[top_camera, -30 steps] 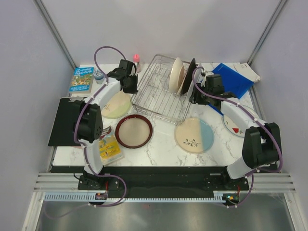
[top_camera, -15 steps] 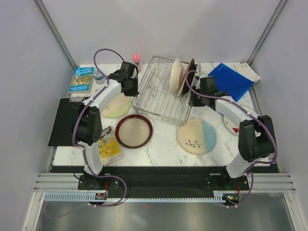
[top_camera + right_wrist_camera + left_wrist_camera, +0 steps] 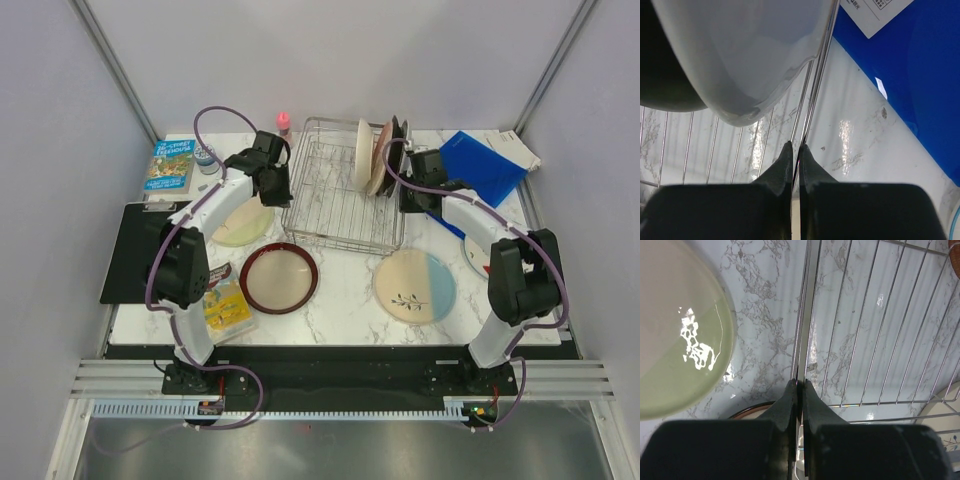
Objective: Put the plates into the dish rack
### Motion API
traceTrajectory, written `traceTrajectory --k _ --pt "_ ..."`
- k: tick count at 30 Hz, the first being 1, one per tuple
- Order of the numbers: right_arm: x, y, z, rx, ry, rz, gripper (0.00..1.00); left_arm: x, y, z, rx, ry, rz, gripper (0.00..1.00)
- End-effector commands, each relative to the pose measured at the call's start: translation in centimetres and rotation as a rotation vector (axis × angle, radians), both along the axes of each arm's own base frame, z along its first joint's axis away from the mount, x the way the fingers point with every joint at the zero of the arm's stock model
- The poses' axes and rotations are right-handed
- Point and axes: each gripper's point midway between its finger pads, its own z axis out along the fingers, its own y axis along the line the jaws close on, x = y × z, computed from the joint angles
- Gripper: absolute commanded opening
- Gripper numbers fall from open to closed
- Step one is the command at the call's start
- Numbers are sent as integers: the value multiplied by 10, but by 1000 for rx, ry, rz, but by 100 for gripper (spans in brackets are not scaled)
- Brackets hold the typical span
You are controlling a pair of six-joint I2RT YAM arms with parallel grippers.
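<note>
The dish rack (image 3: 340,200) stands at the back centre and holds three upright plates at its right end: a cream one (image 3: 363,155), a brownish one (image 3: 383,160) and a black one (image 3: 399,148). My left gripper (image 3: 275,185) is shut on the rack's left rim wire (image 3: 807,315); in the left wrist view its tips (image 3: 800,382) pinch that wire. My right gripper (image 3: 405,195) is shut on the right rim wire (image 3: 817,85), tips (image 3: 795,145) closed round it. On the table lie a pale yellow plate (image 3: 243,221), a dark-red-rimmed plate (image 3: 278,277), a cream-and-blue plate (image 3: 414,281) and a white plate (image 3: 474,256) half hidden by the right arm.
A blue folder (image 3: 485,165) with white paper (image 3: 517,152) lies right of the rack. A book (image 3: 167,167), a blue-topped tin (image 3: 205,155) and a pink-capped bottle (image 3: 283,121) stand at the back left. A black pad (image 3: 135,250) and a yellow packet (image 3: 225,305) sit at the left front.
My right gripper closed onto the rack's right rim. The rack swung from a skewed stand to square with the table, and the plates in it came more upright.
</note>
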Motion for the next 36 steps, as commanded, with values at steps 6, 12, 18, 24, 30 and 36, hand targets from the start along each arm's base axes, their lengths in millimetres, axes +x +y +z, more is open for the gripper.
traceTrajectory --k 6,12,18,24,30,36 --pt "54 31 21 -73 -141 198 0 35 5 18 -39 -75 96 2" --pt "71 36 11 -73 -139 196 0 74 -2 11 5 -127 67 2" --pt "90 33 12 -116 -181 175 0 90 -10 0 17 -131 36 2" --pt "105 25 13 -155 -207 140 0 95 -24 -2 -2 -141 -28 2" --pt "117 -11 18 -236 -227 38 0 75 -59 3 -77 -120 -144 2" --pt "114 -22 20 -234 -223 23 3 54 -69 -1 -68 -95 -151 5"
